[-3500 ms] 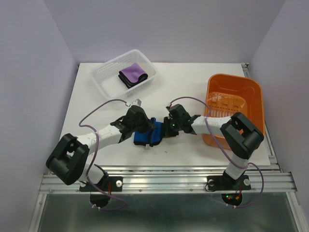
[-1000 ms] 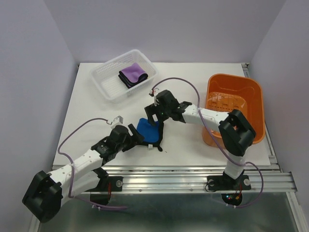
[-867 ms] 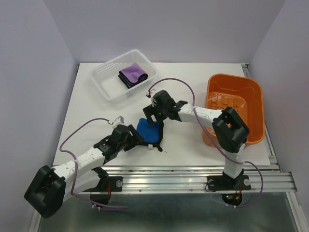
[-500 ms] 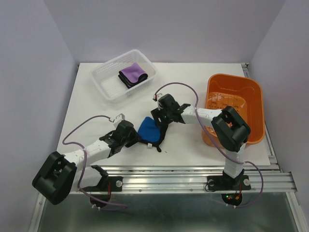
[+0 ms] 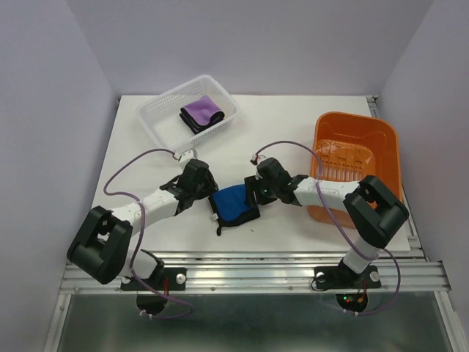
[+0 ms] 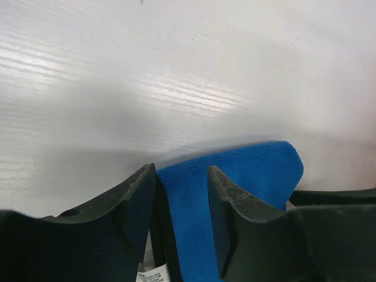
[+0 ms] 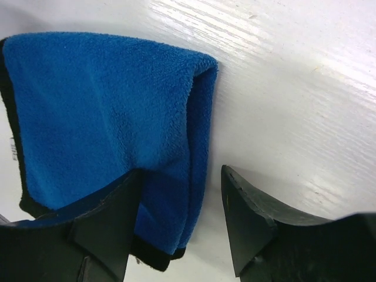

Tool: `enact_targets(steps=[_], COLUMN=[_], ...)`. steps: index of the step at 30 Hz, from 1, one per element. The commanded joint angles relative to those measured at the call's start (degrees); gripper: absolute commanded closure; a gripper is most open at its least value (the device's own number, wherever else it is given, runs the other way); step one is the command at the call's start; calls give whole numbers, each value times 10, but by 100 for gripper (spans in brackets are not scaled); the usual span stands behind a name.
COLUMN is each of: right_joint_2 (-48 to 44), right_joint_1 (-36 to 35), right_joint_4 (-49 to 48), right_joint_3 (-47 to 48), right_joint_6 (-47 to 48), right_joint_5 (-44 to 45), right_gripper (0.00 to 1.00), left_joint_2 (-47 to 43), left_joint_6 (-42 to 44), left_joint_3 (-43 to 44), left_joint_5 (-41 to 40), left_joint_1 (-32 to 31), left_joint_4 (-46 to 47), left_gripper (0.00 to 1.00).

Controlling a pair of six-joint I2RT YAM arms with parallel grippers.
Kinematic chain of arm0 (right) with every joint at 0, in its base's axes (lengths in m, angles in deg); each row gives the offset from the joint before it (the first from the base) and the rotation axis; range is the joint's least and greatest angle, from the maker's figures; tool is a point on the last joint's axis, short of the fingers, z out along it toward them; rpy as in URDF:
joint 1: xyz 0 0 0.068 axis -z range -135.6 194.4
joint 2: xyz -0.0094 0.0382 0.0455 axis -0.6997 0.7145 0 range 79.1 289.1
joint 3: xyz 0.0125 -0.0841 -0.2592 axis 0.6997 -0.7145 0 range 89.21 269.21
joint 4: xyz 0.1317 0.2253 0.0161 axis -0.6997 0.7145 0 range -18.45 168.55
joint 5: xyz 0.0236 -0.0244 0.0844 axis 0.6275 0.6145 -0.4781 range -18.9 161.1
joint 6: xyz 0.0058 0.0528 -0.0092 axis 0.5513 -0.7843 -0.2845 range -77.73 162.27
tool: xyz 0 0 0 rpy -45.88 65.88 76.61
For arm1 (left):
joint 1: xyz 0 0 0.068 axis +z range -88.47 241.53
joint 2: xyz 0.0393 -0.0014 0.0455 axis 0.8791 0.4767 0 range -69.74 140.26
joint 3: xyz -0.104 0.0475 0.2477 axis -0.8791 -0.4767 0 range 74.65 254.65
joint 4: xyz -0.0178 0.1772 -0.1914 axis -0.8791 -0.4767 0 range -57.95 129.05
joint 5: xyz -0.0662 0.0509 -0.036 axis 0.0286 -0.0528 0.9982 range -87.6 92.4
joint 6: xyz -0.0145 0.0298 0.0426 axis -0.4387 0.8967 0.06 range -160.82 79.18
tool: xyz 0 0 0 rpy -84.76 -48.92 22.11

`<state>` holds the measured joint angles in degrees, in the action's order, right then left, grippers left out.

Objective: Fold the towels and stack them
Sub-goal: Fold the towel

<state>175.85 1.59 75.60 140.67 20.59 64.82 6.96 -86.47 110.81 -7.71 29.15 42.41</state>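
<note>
A white mesh plastic basket (image 5: 155,119) sits at the far left of the white table (image 5: 278,132). An orange plastic basket (image 5: 386,150) stands at the right edge. Aluminium rails (image 5: 256,273) run along the near side.

Folded blue towel (image 7: 106,117) lies on white table (image 7: 305,88), its edge between the fingers (image 7: 252,223).

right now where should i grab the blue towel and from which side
Probably the folded edge of the blue towel, at its right-hand end, coming in low from the robot's right: the cloth is doubled there, thick enough to pinch, with bare table beside it.
</note>
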Motion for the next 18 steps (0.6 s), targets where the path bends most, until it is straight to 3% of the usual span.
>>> enact_targets(steps=[1, 6, 11, 18], right_joint_2=[-9, -14, -34, -38], right_joint_1=[-8, -8, -9, -8], right_joint_4=[-29, 0, -10, -20], right_joint_3=[-21, -10, -25, -44], right_joint_6=[-78, -96, -114, -124], right_joint_5=[6, 59, 59, 60], right_gripper=[38, 38, 38, 39], left_joint_2=[12, -27, -122, -154], left_joint_6=[35, 16, -7, -10], left_joint_3=[15, -20, -79, -134], left_joint_5=[6, 11, 21, 83], left_joint_1=[3, 3, 4, 0], left_joint_4=[12, 8, 4, 21], left_gripper=[46, 30, 22, 16])
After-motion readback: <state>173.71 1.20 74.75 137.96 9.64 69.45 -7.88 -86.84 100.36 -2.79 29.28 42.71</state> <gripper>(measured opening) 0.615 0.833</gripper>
